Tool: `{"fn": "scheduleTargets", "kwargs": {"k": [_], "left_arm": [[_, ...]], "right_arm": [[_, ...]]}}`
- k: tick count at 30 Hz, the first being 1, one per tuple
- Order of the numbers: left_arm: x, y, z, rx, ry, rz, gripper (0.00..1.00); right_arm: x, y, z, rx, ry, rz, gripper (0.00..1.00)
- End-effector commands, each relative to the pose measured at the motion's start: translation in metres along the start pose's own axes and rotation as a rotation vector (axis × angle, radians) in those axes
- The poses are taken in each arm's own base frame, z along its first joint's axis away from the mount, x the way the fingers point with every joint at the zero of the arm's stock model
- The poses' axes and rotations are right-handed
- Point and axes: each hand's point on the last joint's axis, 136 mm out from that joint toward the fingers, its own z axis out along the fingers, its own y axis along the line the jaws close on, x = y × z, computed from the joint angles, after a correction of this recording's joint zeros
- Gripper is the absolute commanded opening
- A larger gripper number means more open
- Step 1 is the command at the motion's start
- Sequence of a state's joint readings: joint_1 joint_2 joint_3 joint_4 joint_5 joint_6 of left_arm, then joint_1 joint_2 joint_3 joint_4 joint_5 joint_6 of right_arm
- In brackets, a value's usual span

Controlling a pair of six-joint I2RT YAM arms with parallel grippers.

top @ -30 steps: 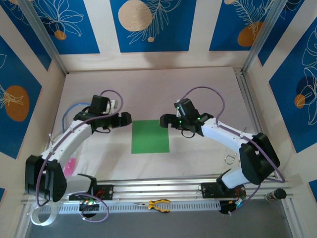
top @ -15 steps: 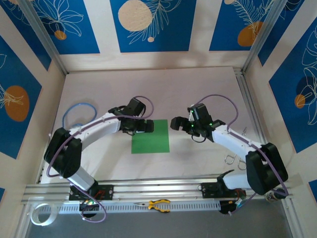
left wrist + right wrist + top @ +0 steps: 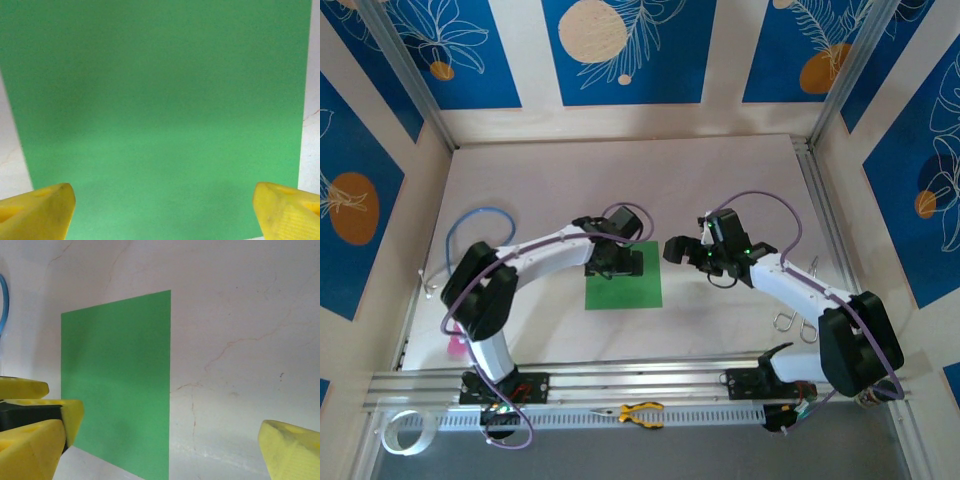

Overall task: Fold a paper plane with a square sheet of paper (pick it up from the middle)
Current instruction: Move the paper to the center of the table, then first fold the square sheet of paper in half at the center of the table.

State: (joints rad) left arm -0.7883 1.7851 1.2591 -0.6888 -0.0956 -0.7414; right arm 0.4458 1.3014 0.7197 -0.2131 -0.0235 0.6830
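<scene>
Centre frame, your left jaws hang wide open over the upper left of the square sheet of paper [image 3: 630, 290], flat on the table [image 3: 720, 170]. Right jaws, also wide open, sit just off its upper right corner, with open table above.

Left gripper [image 3: 623, 263] points down, jaws spread wide; right gripper [image 3: 674, 248], just beside it, also gapes wide.

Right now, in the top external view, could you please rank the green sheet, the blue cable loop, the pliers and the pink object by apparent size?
1. green sheet, largest.
2. blue cable loop, nearly as wide.
3. pliers.
4. pink object, though the left arm hides part of it, so its rank is unsure.
</scene>
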Motion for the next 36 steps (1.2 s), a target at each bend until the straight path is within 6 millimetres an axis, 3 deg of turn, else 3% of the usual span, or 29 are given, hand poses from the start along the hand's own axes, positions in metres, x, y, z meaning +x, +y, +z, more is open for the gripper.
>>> {"fn": "scheduleTargets", "kwargs": {"k": [1, 15, 25, 36], "left_arm": [[0.006, 0.004, 0.0, -0.086, 0.033, 0.002, 0.91], [0.02, -0.008, 0.021, -0.125, 0.098, -0.004, 0.89], [-0.013, 0.002, 0.022, -0.168, 0.029, -0.049, 0.91], [-0.01, 0.002, 0.045, -0.167, 0.078, -0.065, 0.91]], "right_arm": [[0.013, -0.012, 0.001, 0.031, 0.043, 0.037, 0.99], [0.02, -0.02, 0.002, 0.041, 0.082, 0.074, 0.99], [0.019, -0.016, 0.002, 0.022, 0.093, 0.067, 0.99], [0.021, -0.013, 0.003, 0.004, 0.11, 0.075, 0.99]]}}
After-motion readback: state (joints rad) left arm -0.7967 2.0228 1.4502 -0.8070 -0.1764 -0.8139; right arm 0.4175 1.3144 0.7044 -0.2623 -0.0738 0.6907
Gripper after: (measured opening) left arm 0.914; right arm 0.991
